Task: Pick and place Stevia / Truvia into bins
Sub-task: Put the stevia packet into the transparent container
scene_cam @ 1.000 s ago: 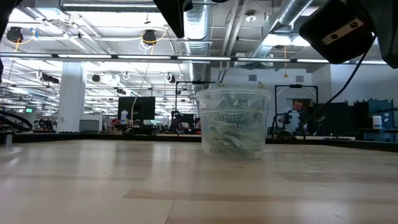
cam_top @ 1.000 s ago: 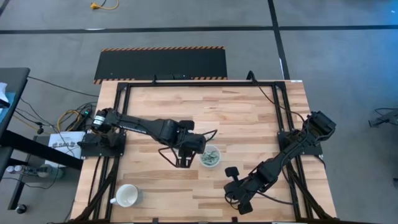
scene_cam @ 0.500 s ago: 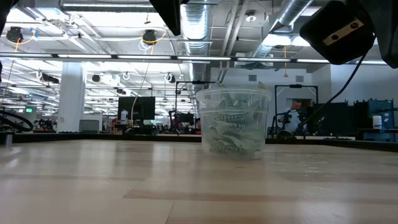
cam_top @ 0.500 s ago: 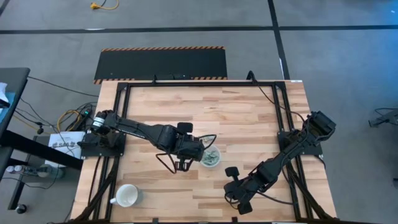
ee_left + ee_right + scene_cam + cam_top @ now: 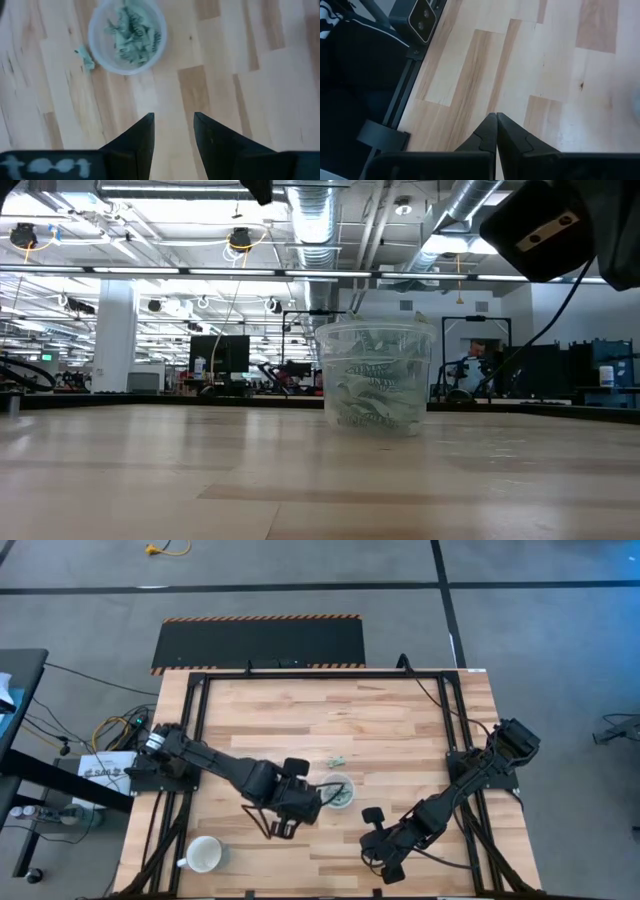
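Stevia sachets, pale green, crumpled, in clear cup

Clear cup holds sachets; one loose sachet lies just beside it.

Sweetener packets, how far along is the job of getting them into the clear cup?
Mostly done: the clear cup already holds a pile of green-and-white packets. Nothing is in hand: the left gripper is open and empty, back from the cup, and the right gripper is shut on nothing, parked near the table's front edge. Left to do: one stray packet lies on the table just outside the cup.
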You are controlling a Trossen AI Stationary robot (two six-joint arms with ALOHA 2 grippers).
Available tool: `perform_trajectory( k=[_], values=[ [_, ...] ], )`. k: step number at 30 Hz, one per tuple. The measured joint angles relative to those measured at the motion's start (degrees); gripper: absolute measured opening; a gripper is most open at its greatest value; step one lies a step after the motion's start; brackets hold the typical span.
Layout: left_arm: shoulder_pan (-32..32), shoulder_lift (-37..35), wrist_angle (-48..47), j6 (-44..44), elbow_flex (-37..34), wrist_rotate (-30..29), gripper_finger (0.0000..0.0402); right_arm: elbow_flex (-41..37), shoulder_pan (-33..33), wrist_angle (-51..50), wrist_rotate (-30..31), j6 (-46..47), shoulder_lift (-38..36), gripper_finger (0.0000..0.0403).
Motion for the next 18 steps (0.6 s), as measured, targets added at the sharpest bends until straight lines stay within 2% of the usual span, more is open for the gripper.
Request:
perform_trajectory(
  k=[3, 15, 18],
  values=[
    [-1.79, 0.00, 1.51, 0.14, -0.48, -0.22, 0.0128, 0.00, 0.00, 0.00, 0.09, 0.00, 0.00, 0.0000],
    [-6.29, 0.11, 12.88, 0.77, -9.68, 0.26, 0.0128, 0.00, 0.00, 0.00, 0.07, -0.02, 0.00, 0.0000],
    [-7.39, 0.09, 18.97, 0.23, -12.68, 0.82, 0.0128, 0.00, 0.00, -0.02, 0.07, -0.02, 0.00, 0.0000]
  ],
)
